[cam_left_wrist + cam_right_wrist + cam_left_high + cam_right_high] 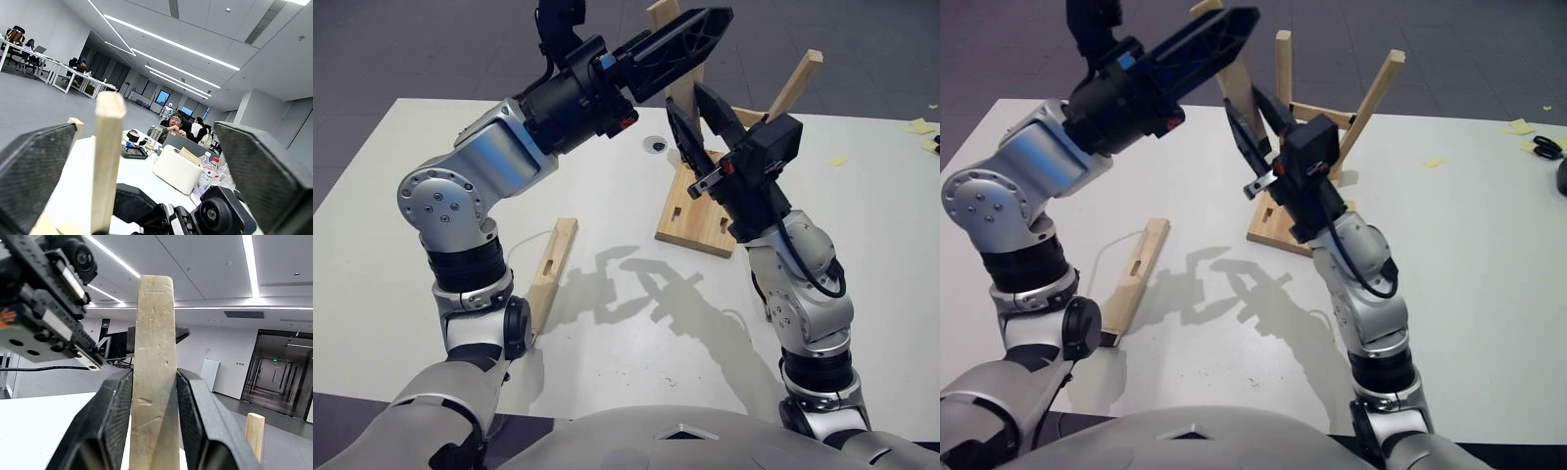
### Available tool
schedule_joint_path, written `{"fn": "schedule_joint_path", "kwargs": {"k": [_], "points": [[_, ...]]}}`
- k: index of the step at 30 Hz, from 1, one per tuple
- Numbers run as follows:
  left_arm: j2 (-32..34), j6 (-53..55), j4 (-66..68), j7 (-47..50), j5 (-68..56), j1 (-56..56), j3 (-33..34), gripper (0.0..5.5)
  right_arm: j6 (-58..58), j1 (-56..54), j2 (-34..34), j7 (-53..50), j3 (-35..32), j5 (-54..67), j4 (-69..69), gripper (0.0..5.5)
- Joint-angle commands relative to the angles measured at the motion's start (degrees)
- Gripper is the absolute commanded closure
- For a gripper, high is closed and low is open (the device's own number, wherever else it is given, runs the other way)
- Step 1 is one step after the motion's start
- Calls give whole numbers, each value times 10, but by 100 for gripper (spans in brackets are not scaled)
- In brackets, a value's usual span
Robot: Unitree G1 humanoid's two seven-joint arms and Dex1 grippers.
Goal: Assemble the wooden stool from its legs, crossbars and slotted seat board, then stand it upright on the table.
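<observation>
Both hands are at one upright leg (154, 323). The right hand (154, 377) is clamped on it, a finger (115, 416) pressed flat against each side of the wood part-way up. The left hand (145, 128) is raised higher and reaches across from the left. Its fingers (41, 166) are spread wide to either side of the leg's top end, with a gap showing on both sides, so it touches nothing. The white table (400, 158) carries everything else. On it, far of centre and in front of the right arm, the slotted seat board (690, 223) lies face down with its slots showing, and the gripped leg is held in the air above it. A second leg (1283, 59) stands straight up just behind the gripped one, and a third leg (800, 80) leans outward to the right. A crossbar (1317, 115) runs between these two, above the board. Well apart from that, a loose wooden piece (553, 259) with a slot cut in it lies flat on the near left of the table beside the left arm; I cannot tell whether it is a leg or a crossbar. A small round fitting (656, 145) sits in the tabletop left of the board, and yellow scraps (920, 125) lie at the far right edge.
</observation>
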Motion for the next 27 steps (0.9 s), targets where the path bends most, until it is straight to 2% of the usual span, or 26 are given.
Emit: {"fn": "schedule_joint_path", "kwargs": {"k": [1,8,19,24,27], "points": [[21,-10,-17,-3,15,-5,-2,116,-6,5,5,-1,7,-21,0,417],[45,-33,-7,-5,48,-8,3,231,-6,12,17,-8,9,-40,-8,417],[43,-23,-24,-10,32,12,-21,429,-38,8,13,-3,5,-86,20,417],[42,-54,1,-11,61,-9,-4,501,-46,9,17,-3,7,-99,34,417],[51,-70,-3,-16,95,-4,-3,509,-44,9,20,-5,3,-102,37,417]]}}
